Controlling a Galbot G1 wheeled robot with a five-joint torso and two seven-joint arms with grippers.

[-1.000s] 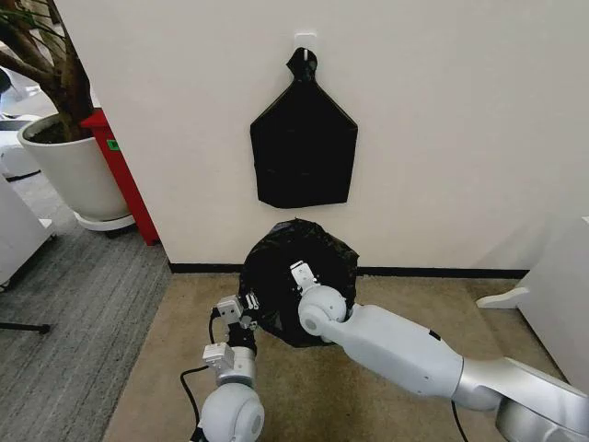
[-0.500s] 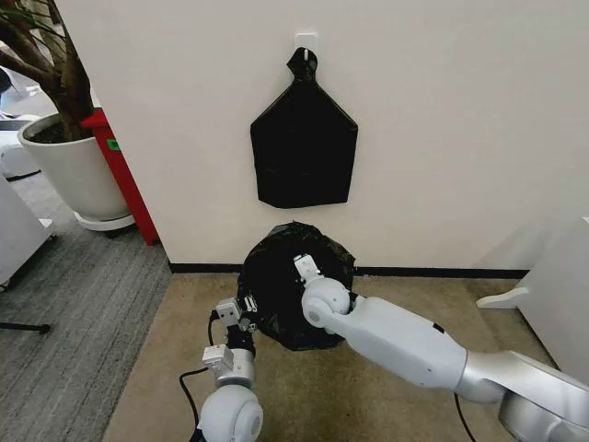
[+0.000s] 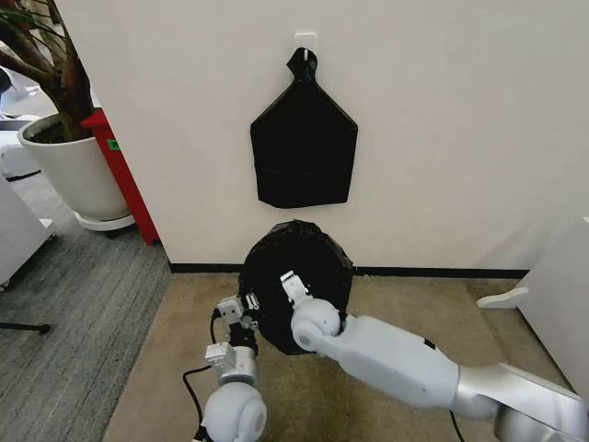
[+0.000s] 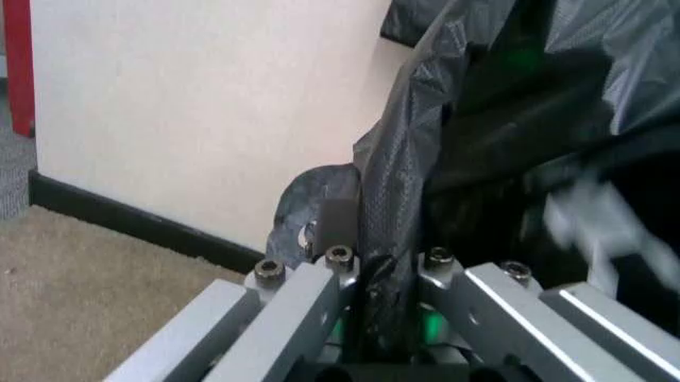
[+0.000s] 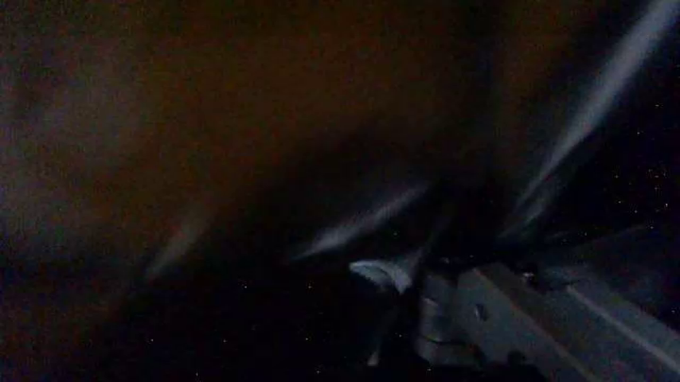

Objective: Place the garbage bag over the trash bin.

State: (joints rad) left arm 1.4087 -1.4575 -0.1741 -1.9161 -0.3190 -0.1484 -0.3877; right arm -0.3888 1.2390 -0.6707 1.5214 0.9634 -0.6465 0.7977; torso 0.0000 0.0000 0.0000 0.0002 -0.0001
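Both my arms at the garbage bag (image 3: 308, 262), on the floor against the wall.

The bag sits as a rounded black mass at the baseboard, straight below the black sheaf (image 3: 304, 152) hanging on the wall at 12 o'clock. My left gripper (image 3: 245, 306) is at the bag's 8 o'clock edge — in the left wrist view its two fingers (image 4: 308, 306) are pinched together on a fold of the black film. My right gripper (image 3: 293, 285) reaches into the bag's dark front from 5 o'clock; its fingers are together. The planter (image 3: 69, 166) stands well apart at 10 o'clock.
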